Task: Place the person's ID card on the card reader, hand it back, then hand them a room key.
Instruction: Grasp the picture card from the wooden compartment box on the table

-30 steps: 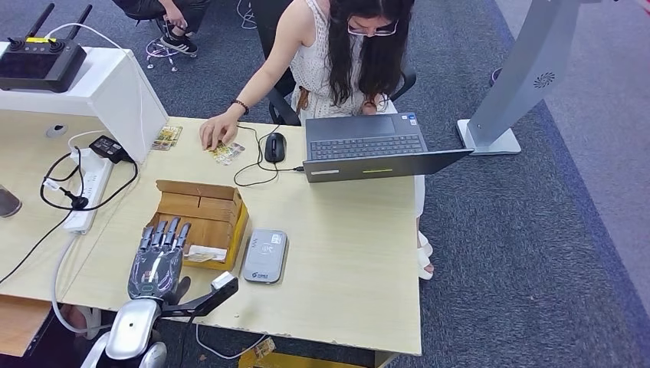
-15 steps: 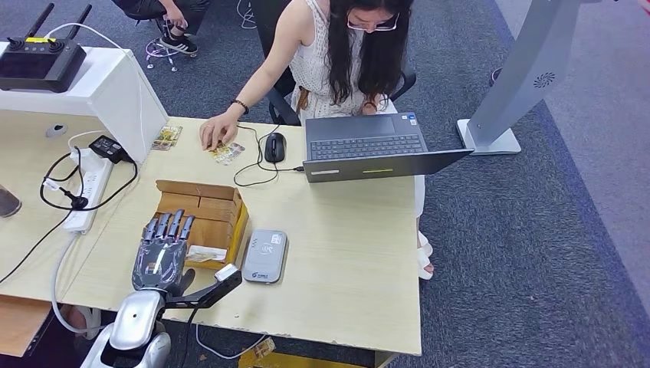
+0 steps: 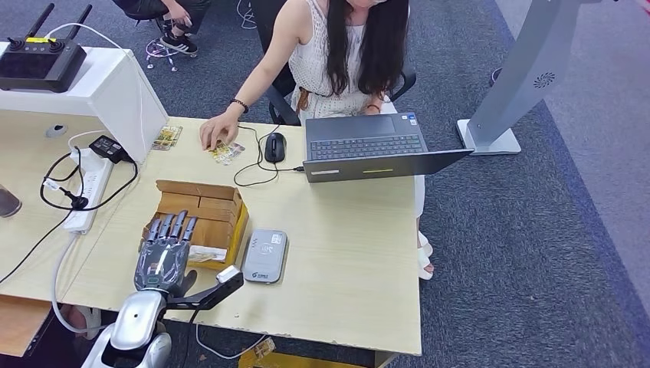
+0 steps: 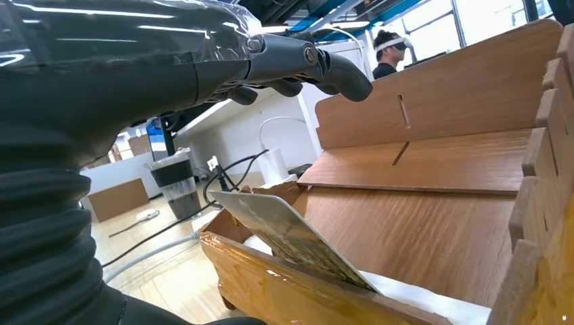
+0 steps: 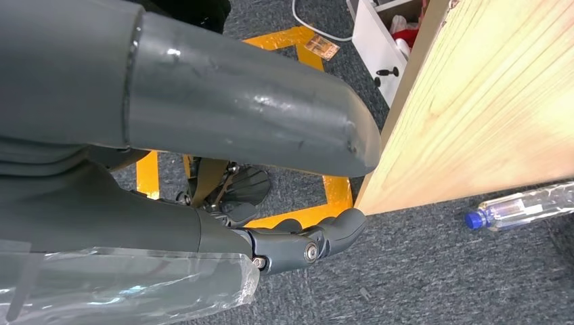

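Forward over the wooden box [image 3: 201, 218] has crept the left robot hand [image 3: 163, 249], fingers apart, empty. Inside leans a thin, stiff, slick room key card [image 4: 291, 237]; pinch its raised edge.

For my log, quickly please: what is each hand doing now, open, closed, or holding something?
Left hand: open, fingers spread over the wooden box, holding nothing.
Right hand: hangs below the table edge; open, holding nothing.
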### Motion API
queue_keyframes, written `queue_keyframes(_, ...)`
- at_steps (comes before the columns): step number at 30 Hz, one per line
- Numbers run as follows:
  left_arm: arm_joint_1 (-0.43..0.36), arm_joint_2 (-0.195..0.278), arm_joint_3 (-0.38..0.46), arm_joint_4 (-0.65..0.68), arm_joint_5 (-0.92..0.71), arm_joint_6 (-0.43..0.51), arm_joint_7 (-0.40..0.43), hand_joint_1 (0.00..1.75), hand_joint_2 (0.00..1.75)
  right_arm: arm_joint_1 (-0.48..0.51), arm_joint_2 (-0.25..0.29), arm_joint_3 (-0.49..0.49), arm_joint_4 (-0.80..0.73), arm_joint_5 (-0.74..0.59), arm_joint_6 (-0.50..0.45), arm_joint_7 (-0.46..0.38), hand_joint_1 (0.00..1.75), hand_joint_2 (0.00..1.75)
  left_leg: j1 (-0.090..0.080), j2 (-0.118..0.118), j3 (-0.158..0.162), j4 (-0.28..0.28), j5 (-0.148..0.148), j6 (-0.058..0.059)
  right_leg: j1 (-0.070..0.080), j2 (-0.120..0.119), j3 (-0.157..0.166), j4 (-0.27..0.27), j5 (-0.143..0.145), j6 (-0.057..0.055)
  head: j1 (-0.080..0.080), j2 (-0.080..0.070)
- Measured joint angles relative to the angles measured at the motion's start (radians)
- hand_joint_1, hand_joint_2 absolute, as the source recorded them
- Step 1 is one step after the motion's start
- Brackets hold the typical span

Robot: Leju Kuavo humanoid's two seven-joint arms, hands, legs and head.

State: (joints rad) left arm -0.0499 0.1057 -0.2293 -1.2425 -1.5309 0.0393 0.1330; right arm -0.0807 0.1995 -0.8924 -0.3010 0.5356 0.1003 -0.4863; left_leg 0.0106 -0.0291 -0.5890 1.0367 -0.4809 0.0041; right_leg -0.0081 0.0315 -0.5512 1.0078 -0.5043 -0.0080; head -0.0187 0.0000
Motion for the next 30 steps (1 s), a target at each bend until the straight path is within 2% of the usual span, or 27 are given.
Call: queue_keyframes(30, 0.019, -0.008, 0.000, 0.006, 0.023, -0.010, -0.015, 0.00, 1.75, -0.001, 0.000, -0.002, 0.000, 0.006, 0.000, 0.001, 0.00, 0.00, 0.000, 0.000, 0.000, 0.000, 0.000, 0.000, 0.000, 0.000, 0.000, 0.000, 0.000, 0.000, 0.000, 0.000)
